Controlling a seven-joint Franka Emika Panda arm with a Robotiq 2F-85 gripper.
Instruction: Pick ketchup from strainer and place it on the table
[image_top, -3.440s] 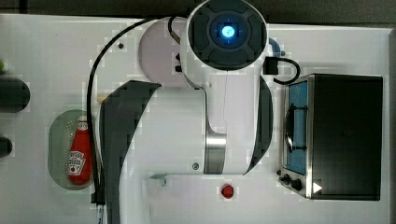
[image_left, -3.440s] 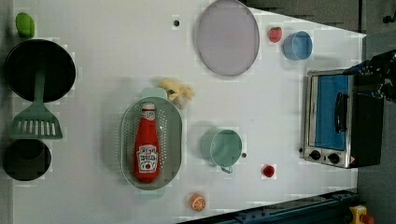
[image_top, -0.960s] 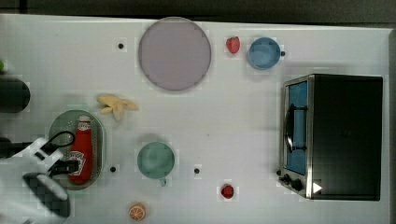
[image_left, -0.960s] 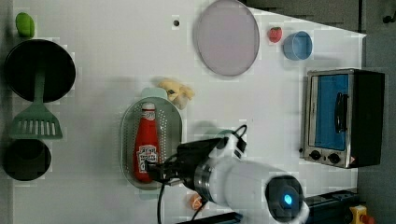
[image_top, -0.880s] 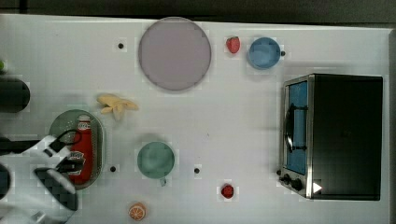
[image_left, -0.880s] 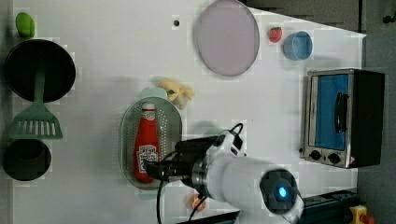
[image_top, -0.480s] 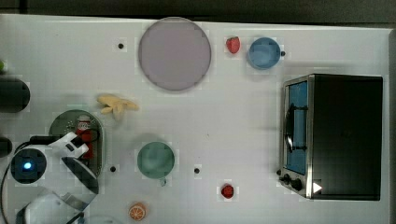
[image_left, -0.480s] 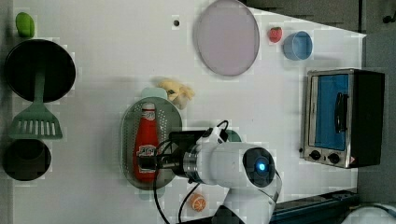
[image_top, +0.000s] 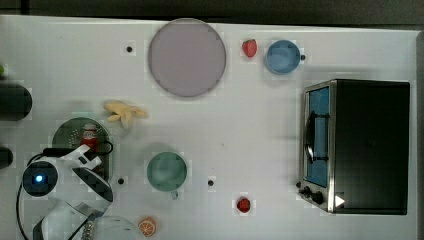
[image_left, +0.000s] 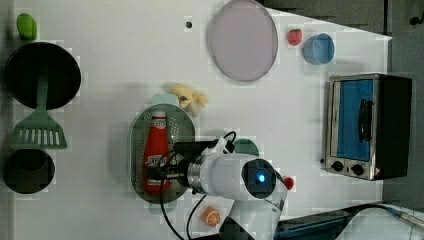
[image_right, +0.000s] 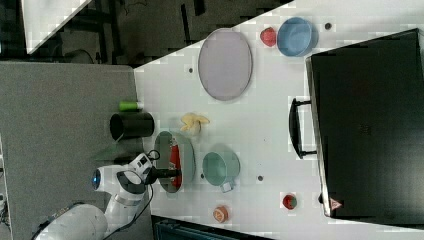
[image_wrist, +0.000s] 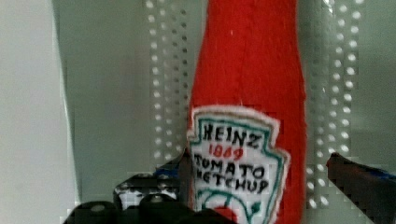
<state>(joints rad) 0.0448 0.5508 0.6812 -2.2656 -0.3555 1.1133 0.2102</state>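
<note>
The gripper (image_wrist: 254, 186) hung wide open over the strainer (image_wrist: 116, 93), a finger (image_wrist: 359, 179) either side of the ketchup (image_wrist: 252, 93), which lay between them ungrasped.

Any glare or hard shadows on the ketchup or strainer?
Wrist view: the ketchup is evenly lit, with no glare. Left view: only a soft grey shadow lies beside the strainer. Top view: the table is bright white, with a faint shadow band along the oven.

The white-and-teal shield label (image_wrist: 238, 163) on the red felt ketchup bottle (image_wrist: 252, 70) reads "HEINZ", "1869" in red, then "TOMATO KETCHUP".
</note>
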